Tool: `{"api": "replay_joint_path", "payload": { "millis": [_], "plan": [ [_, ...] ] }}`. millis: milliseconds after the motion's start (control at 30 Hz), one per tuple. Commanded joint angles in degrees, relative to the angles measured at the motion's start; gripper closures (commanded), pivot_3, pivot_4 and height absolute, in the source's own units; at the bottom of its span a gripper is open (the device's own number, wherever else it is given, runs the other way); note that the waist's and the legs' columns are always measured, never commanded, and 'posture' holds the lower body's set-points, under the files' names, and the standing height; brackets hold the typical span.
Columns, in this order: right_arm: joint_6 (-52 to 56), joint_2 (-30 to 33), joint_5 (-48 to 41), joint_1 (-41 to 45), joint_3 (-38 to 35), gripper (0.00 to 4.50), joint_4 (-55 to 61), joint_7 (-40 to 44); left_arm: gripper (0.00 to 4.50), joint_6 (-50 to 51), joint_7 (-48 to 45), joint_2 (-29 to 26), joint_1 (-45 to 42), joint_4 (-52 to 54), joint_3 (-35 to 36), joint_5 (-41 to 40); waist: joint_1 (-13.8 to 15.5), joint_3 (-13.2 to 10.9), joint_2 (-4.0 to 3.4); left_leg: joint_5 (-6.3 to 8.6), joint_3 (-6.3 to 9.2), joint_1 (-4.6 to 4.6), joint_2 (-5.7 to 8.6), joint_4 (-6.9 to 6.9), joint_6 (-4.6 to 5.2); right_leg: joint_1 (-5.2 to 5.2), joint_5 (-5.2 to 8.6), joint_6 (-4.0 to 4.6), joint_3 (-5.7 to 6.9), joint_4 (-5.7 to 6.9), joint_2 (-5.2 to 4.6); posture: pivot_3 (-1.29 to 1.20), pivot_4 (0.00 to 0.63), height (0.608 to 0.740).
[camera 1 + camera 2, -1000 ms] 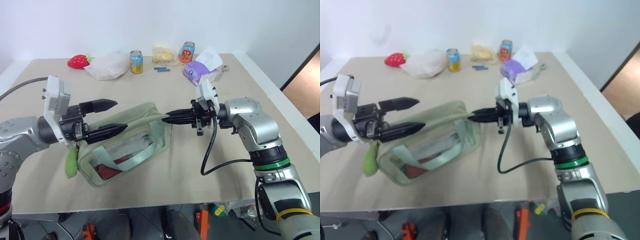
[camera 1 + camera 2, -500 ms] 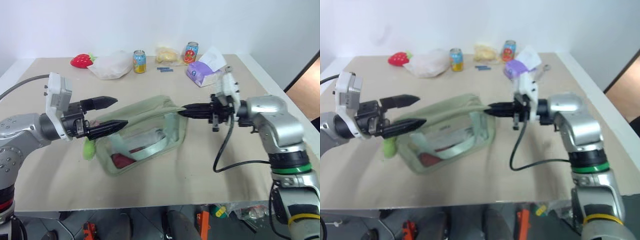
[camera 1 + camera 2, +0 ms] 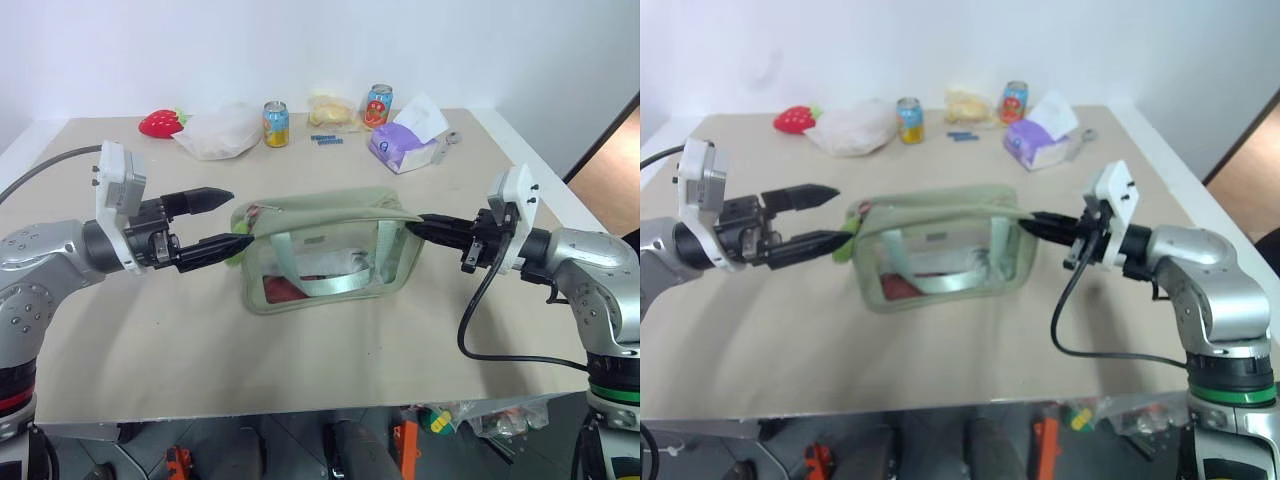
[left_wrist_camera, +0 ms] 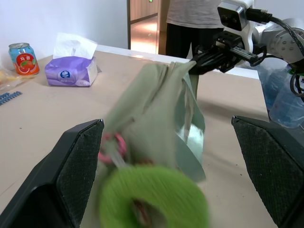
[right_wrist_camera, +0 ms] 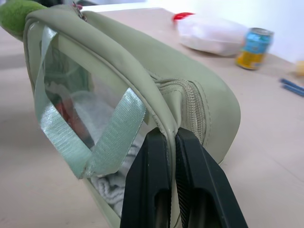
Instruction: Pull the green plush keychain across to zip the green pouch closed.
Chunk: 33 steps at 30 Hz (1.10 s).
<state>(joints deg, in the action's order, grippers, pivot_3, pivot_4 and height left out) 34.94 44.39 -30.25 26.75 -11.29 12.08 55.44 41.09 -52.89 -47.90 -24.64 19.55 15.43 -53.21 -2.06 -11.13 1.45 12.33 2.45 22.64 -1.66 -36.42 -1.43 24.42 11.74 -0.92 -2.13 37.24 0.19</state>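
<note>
My left hand (image 3: 228, 217) is wide open, its two fingers (image 3: 205, 198) level and spread on either side of the keychain (image 3: 237, 249), holding nothing. In the left wrist view the keychain (image 4: 153, 196) is a fuzzy lime blob right between the fingers with a bit of pink clip (image 4: 113, 148) behind it, and I can't tell if either finger actually touches it. The keychain hangs at the left end of the pouch (image 3: 330, 245), which stands upright in the middle of the tabletop (image 3: 330, 350), clear window side facing me with the webbing strap (image 3: 322, 285) looped across it and something red and white inside. My right hand (image 3: 420, 225) is clamped shut on the pouch's top right corner; the right wrist view shows the fabric edge by the zip (image 5: 192, 111) pinched between the two black fingers (image 5: 152, 185). Farther back on the tabletop there's a purple tissue box (image 3: 405, 147) on the right, then a row near the far edge: a red strawberry plush (image 3: 160, 123), a white plastic bag (image 3: 217, 131), a can (image 3: 274, 124), something small and blue (image 3: 324, 138), a yellowish packet (image 3: 330, 110) and another can (image 3: 377, 105). In the left wrist view a person (image 4: 194, 26) stands beyond the tabletop.
</note>
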Motion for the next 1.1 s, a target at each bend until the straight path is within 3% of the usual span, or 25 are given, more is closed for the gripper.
{"api": "replay_joint_path", "payload": {
  "millis": [33,333,467,700,1000,1100],
  "plan": [
    [1.2,0.3,-2.1,-1.3,-3.1,4.46,4.0,-2.8,0.0,-1.2,-0.5,0.1,-1.2,0.1,0.2,0.6,0.0,0.0,0.0,0.0,-0.01,0.0,0.01,0.0,0.0,0.0,0.0,0.0,-0.02,0.0,0.0,0.0,0.15,0.74],
    [1.0,-2.3,-3.9,-4.1,-0.8,4.46,8.3,-6.2,0.0,-3.5,3.6,2.3,1.7,-2.7,-0.2,6.7,-0.2,0.0,0.01,0.0,-0.2,-0.11,-0.02,0.0,0.0,-0.01,0.0,-0.01,-0.26,0.0,0.07,0.0,0.15,0.74],
    [0.7,-3.1,-4.0,-2.8,0.2,4.46,7.9,-6.6,0.0,-3.6,6.3,4.2,7.4,-1.7,0.9,8.2,-0.9,0.0,0.01,0.0,-0.42,-0.21,-0.11,0.0,0.0,-0.01,-0.01,0.03,-0.54,0.0,0.2,0.0,0.15,0.74],
    [0.2,-3.2,-3.8,-2.7,1.2,4.46,7.3,-6.2,0.0,-3.8,10.3,8.9,15.0,4.2,3.5,5.7,-0.7,0.0,0.17,0.01,-0.64,-0.26,-0.2,0.03,0.01,0.03,-0.03,0.03,-0.87,0.0,0.34,0.0,0.15,0.74],
    [-0.7,-2.4,-3.3,-1.7,2.1,4.46,5.5,-5.1,0.0,-2.6,13.7,10.9,13.4,5.8,4.8,2.1,-0.8,0.0,0.18,0.01,-0.78,-0.38,-0.22,0.01,0.01,0.02,-0.09,0.08,-1.16,0.01,0.5,0.0,0.15,0.74],
    [-1.0,-2.2,-3.1,-1.5,2.2,4.5,5.1,-4.8,0.77,-2.1,13.8,10.5,13.4,5.4,4.7,1.2,-0.9,0.0,0.18,0.01,-0.8,-0.37,-0.22,0.01,0.01,0.02,-0.09,0.07,-1.19,0.01,0.5,0.0,0.15,0.74]
  ]
}}
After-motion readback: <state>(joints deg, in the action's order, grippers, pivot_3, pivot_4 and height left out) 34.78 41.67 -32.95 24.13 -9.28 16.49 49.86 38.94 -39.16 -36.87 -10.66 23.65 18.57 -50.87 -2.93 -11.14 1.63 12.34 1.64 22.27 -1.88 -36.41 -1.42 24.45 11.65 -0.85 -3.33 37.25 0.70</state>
